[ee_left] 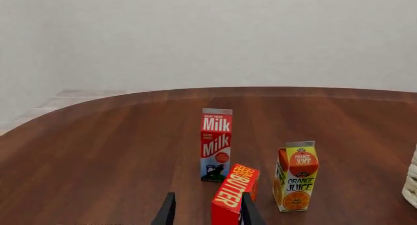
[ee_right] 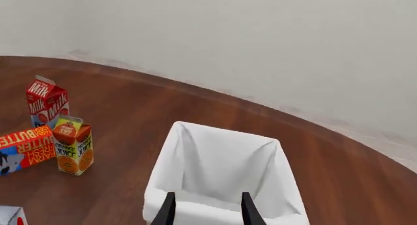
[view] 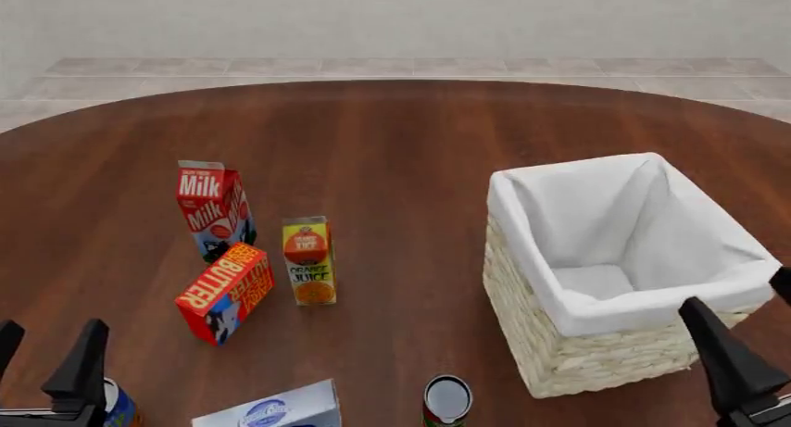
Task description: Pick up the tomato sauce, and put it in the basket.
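Table (view: 408,140): round, dark reddish-brown wood with fine grain and a smooth low sheen.

Basket (view: 581,353): square, pale woven wicker walls, white cloth lining folded over the rim; stands on the right half of the table, nothing visible inside.

Tomato sauce (view: 446,401): small cylindrical can, silver top with a dark centre, red label partly seen; upright at the near edge of the front view, just left of the basket's near corner and outside it, cut off by the picture's lower border.

Milk carton (view: 213,209): tall gable-topped box, red and white print, upright on the left.

Orange juice carton (view: 309,260): yellow and orange gable-topped box, upright, right of the milk.

Butter box (view: 225,293): red rectangular pack with yellow lettering, lying at an angle just in front of the milk.

Pale blue-white box (view: 272,410): flat-sided, at the near edge, left of the can.

Can with blue and orange label (view: 118,404): only a sliver shows beside the left fingers.

Left gripper (ee_left: 207,210): dark wedge-shaped fingers apart, holding nothing.

Right gripper (ee_right: 207,208): dark fingers apart, holding nothing, over the basket's near rim.
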`<action>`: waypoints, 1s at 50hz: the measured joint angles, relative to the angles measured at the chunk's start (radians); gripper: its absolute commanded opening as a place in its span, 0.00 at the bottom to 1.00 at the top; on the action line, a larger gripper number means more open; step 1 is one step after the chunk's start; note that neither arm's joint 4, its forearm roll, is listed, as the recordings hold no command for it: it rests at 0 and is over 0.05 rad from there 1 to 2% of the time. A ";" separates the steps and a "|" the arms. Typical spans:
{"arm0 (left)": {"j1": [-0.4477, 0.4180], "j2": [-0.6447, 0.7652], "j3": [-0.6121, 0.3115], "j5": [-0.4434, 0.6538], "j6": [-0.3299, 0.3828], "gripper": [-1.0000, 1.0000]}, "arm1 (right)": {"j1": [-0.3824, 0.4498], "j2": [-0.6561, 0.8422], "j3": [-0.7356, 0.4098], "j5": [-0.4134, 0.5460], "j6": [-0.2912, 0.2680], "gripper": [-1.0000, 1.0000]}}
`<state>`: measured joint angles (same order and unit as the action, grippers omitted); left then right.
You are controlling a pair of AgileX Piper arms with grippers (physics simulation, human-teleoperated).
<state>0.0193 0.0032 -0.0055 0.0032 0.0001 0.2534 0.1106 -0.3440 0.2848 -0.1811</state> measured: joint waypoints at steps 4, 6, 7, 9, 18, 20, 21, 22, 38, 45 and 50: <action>0.000 0.000 0.000 0.000 0.000 1.00 | 0.048 0.059 -0.057 0.041 -0.045 1.00; 0.000 0.000 0.000 0.000 0.000 1.00 | 0.071 0.090 -0.090 0.062 -0.062 1.00; 0.000 0.000 0.000 0.000 0.000 1.00 | 0.083 0.106 -0.108 0.073 -0.071 1.00; 0.001 0.000 0.000 0.000 0.000 1.00 | 0.106 0.141 -0.143 0.094 -0.088 1.00; 0.001 0.000 -0.002 0.002 0.000 1.00 | 0.202 0.289 -0.305 0.201 -0.134 1.00; 0.001 0.000 -0.001 0.002 0.001 1.00 | 0.218 0.321 -0.338 0.226 -0.147 1.00; 0.001 0.000 -0.001 0.001 0.001 1.00 | 0.226 0.336 -0.356 0.238 -0.152 1.00; 0.001 0.000 -0.001 0.001 0.001 1.00 | 0.233 0.352 -0.374 0.251 -0.156 1.00; 0.001 0.000 -0.001 0.002 0.001 1.00 | 0.306 0.521 -0.565 0.374 -0.197 1.00; 0.001 0.000 0.000 0.000 0.001 1.00 | 0.332 0.583 -0.599 0.400 -0.197 1.00; 0.001 0.000 0.000 0.000 0.001 1.00 | 0.355 0.640 -0.639 0.427 -0.192 1.00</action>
<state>0.0201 0.0036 -0.0059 0.0035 0.0010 0.6079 0.7502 -0.9834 0.7123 -0.3734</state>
